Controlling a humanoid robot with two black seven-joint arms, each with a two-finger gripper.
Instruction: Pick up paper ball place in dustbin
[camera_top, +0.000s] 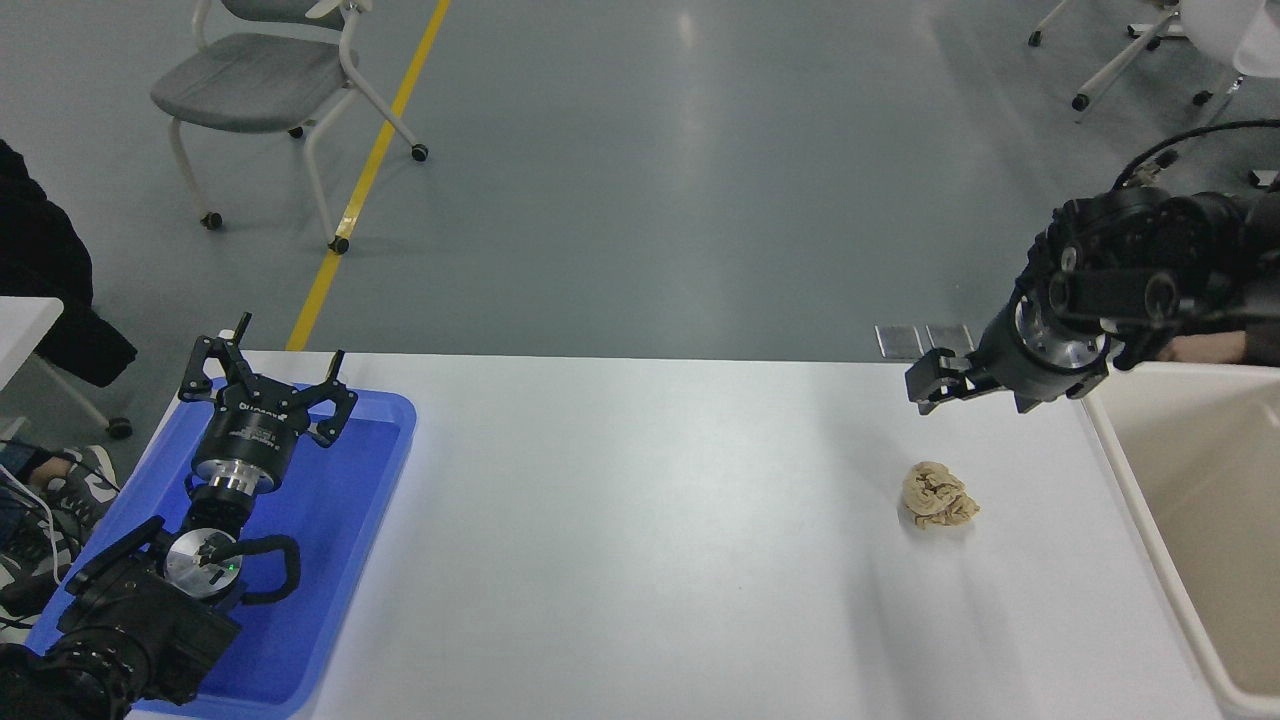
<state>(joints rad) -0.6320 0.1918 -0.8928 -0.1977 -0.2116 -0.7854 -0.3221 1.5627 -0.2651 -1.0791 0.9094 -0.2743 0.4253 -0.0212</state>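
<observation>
The paper ball, a crumpled tan wad, lies on the white table at the right. The dustbin, cream-white with a beige inside, stands at the table's right edge. My right gripper is open and empty. It hovers near the table's far edge, beyond the ball and slightly right of it, left of the bin's far corner. My left gripper is open and empty, parked over the blue tray at the lower left.
A shallow blue tray lies at the table's left end under the left arm. A person's hand rests behind the bin. A wheeled chair stands on the floor beyond the table. A dark-clothed person is at the left edge.
</observation>
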